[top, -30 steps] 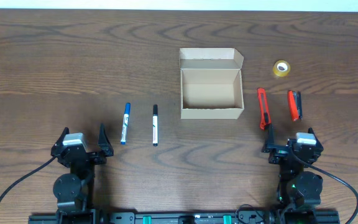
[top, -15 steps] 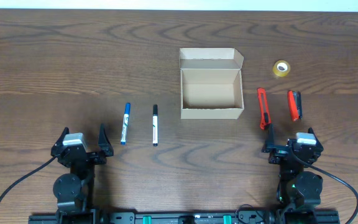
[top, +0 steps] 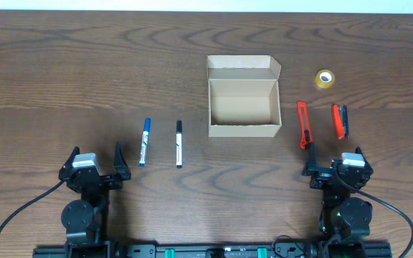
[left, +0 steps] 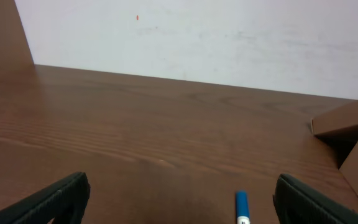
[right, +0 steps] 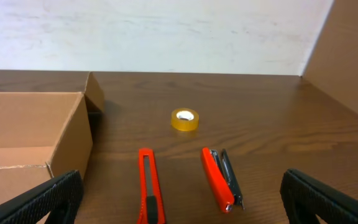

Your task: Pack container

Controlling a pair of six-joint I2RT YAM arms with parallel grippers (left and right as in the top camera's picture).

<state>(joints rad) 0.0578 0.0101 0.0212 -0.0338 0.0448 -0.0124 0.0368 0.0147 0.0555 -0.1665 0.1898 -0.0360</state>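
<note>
Both arms sit folded back at the near edge of the dark brown wooden table [top: 84, 72], with their wrists low and pointing across the tabletop. The left gripper [top: 95, 158] has its black fingers [left: 61, 198] spread wide with nothing between them. It sits just left of a blue-capped white marker pen [top: 144, 142], and a black-capped white marker pen [top: 178, 143] lies parallel just to that pen's right. The right gripper [top: 333, 163] is equally released, its jaws parted and grasping nothing. It faces a slim orange utility knife [top: 303, 124] and a red and black hand tool [top: 339, 120], which lie side by side but apart. Farther back is a small roll of yellow tape [top: 324, 78]. The tan cardboard box container [top: 242, 130] stands at the table's centre, between the pens and the knife and well apart from both grippers, with its hinged flap folded open toward the far side.
</note>
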